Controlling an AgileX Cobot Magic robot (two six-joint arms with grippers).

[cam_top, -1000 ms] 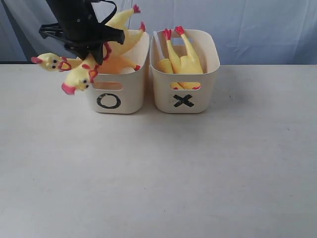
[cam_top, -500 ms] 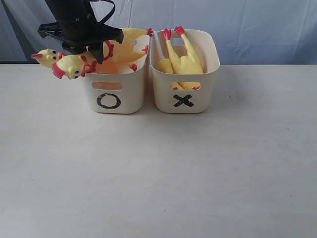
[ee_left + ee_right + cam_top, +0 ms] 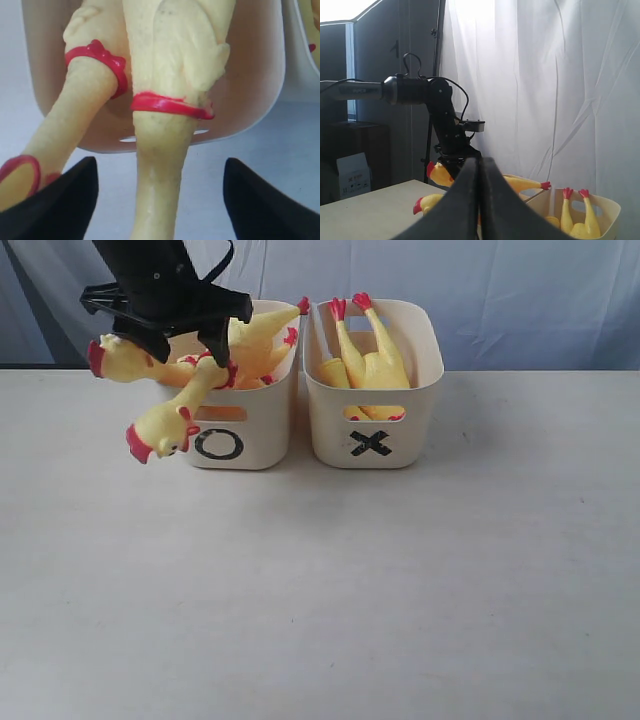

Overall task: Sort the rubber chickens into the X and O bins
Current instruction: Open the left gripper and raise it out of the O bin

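Nearest, we see the left tool (image 3: 159, 167) spread wide, a yellow neck (image 3: 160, 145) standing loose between its fingers. The exterior view shows two rubber chickens (image 3: 160, 428) draped over the O bin (image 3: 262, 435) and another chicken (image 3: 372, 365) feet-up in the X bin (image 3: 420, 425). The right wrist view shows the right tool (image 3: 480, 165) pinched shut, empty.

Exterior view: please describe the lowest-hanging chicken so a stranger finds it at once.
Find the left cream tub, the O bin. Two chickens lean out over its left rim. The lowest chicken droops head-down beside the O mark; the upper chicken points sideways.
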